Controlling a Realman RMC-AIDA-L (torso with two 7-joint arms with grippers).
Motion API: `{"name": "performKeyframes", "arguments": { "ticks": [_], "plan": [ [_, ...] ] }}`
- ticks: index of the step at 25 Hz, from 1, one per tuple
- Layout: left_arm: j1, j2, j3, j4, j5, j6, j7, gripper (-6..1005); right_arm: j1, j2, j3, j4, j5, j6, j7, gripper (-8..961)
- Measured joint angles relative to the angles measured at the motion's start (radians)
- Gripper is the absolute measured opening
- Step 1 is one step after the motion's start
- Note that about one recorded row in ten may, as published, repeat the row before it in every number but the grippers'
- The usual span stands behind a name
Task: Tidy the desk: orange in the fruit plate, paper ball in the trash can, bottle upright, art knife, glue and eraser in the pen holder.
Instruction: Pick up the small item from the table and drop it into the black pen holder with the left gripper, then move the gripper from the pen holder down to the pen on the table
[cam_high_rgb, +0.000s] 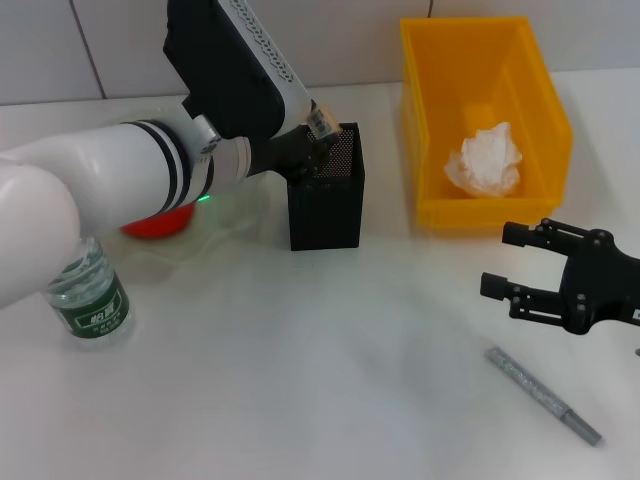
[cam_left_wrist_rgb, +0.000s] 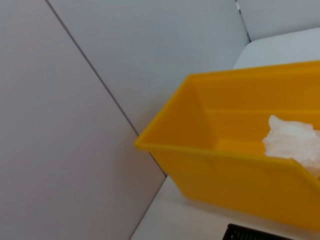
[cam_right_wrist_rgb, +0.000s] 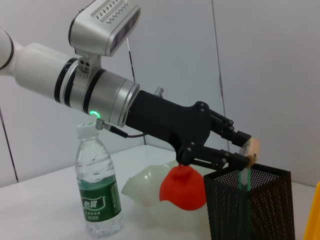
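My left gripper is shut on the tan eraser and holds it just above the rim of the black mesh pen holder. The right wrist view shows the eraser between the fingertips and the mint-green art knife standing inside the holder. The orange lies in the fruit plate, partly hidden by my left arm. The bottle stands upright at the front left. The paper ball lies in the yellow trash can. The grey glue lies on the table near my open, empty right gripper.
A white tiled wall runs behind the table. My left arm spans the left half of the table above the plate. White table surface lies between the pen holder and the glue.
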Motion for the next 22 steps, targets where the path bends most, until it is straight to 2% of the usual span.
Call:
{"name": "performKeyframes", "arguments": {
  "ticks": [12, 20, 21, 22],
  "plan": [
    [0.013, 0.004, 0.014, 0.005, 0.007, 0.012, 0.000, 466, 0.005, 0.000, 0.000, -0.001, 0.000, 0.003, 0.001, 761],
    [0.044, 0.006, 0.021, 0.076, 0.001, 0.023, 0.000, 778, 0.005, 0.000, 0.002, -0.004, 0.000, 0.001, 0.003, 762],
    [0.075, 0.007, 0.029, 0.144, 0.001, 0.038, 0.005, 818, 0.005, 0.000, 0.002, -0.004, 0.000, 0.001, 0.003, 762],
    [0.075, 0.007, 0.029, 0.144, 0.001, 0.038, 0.005, 818, 0.005, 0.000, 0.002, -0.004, 0.000, 0.001, 0.003, 761]
  ]
}}
